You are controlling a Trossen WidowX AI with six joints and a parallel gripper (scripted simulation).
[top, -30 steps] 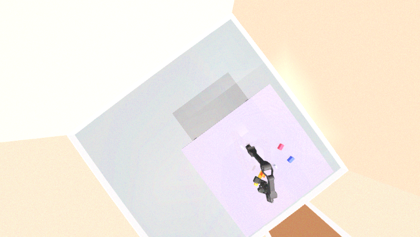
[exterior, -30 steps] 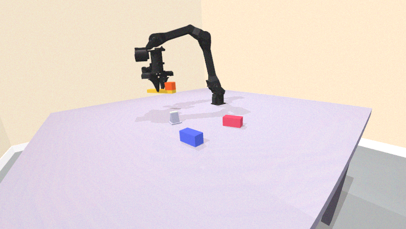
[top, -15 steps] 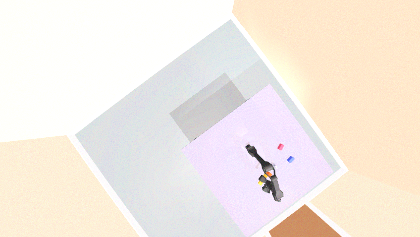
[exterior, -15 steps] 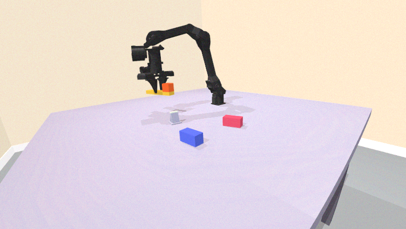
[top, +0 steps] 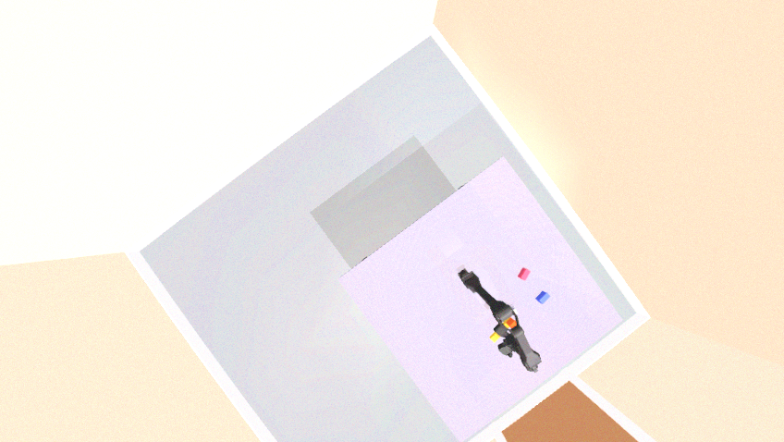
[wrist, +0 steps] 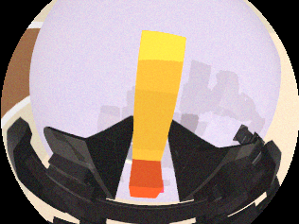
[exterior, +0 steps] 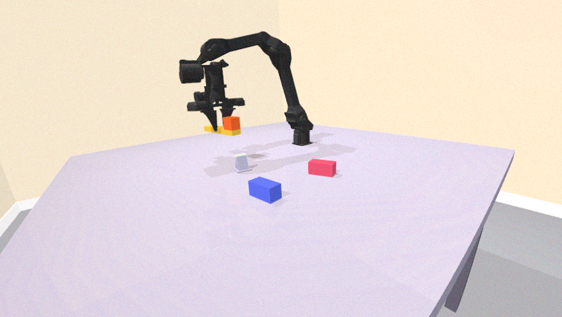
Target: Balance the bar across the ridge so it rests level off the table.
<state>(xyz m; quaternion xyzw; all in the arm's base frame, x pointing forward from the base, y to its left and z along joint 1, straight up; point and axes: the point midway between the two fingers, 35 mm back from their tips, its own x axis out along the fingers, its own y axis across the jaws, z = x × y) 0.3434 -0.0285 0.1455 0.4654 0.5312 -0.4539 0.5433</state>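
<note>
My gripper [exterior: 220, 128] [wrist: 151, 122] is shut on the yellow bar [top: 495, 337] [exterior: 232, 132] [wrist: 158, 77], holding it well above the table. An orange-red block [top: 510, 323] [exterior: 231, 123] [wrist: 146, 174] sits on one end of the bar. The other end sticks out past the fingers. The ridge [exterior: 241, 162] is a small pale grey piece with a narrow top and a flared foot. It stands on the table, below and nearer the camera than the bar in the exterior view. In the top view the arm mostly hides it.
A blue block [top: 542, 297] [exterior: 264, 190] lies on the table [top: 417, 285] [exterior: 196, 244] in front of the ridge in the exterior view. A red block [top: 523, 274] [exterior: 321, 168] lies to its right. The arm's base stands farther back.
</note>
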